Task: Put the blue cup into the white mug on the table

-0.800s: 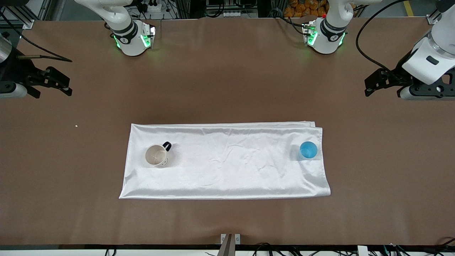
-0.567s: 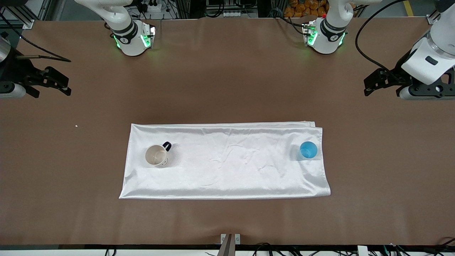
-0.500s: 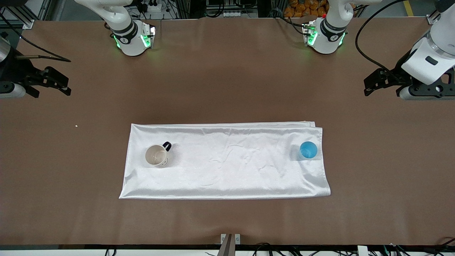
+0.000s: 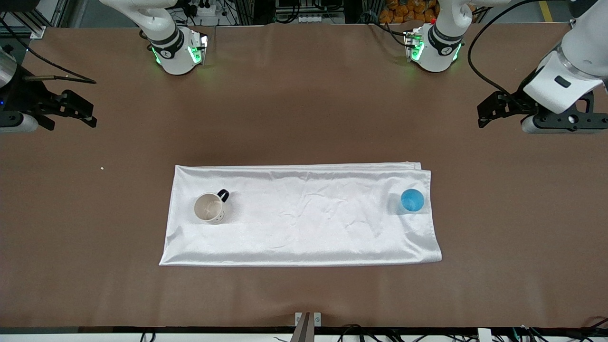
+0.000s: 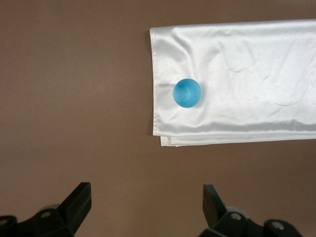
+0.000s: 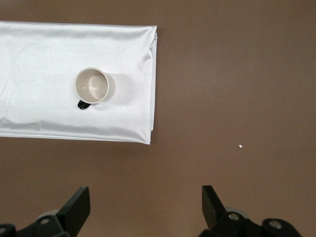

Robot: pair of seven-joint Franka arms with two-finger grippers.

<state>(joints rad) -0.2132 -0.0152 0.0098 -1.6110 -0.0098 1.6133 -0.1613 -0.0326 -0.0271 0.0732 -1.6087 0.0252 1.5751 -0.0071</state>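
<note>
Blue cup: the small light-blue plastic tumbler [image 4: 412, 200] stands upright on the white wrinkled rectangular cloth [image 4: 304, 218], near the cloth's edge toward the left arm's end of the table. Its place matches the earlier frames. In the left wrist view the blue cup [image 5: 187, 93] sits just inside the cloth's corner region, free of any gripper.

White mug: the small white ceramic mug [image 4: 209, 208] with a dark handle and beige inside stands upright on the same cloth, toward the right arm's end, well apart from the blue cup. It has not shifted. The right wrist view shows the white mug [image 6: 92, 86] open side up, with nothing visible inside.

Table: the large flat surface covered in plain brown material [image 4: 304, 118] carries the cloth at its middle; a tiny pale speck [image 4: 102, 168] lies on the bare brown toward the right arm's end.

Left gripper: the black two-finger left gripper [image 4: 489, 110] hangs over bare table at the left arm's end, fingers spread wide and holding nothing. Compared with the earlier frames it has moved a little toward the table's middle. Its spread fingers [image 5: 78, 202] frame the left wrist view.

Right gripper: the black right gripper [image 4: 80, 111] waits over bare table at the right arm's end, fingers spread wide and empty, barely changed from before.
</note>
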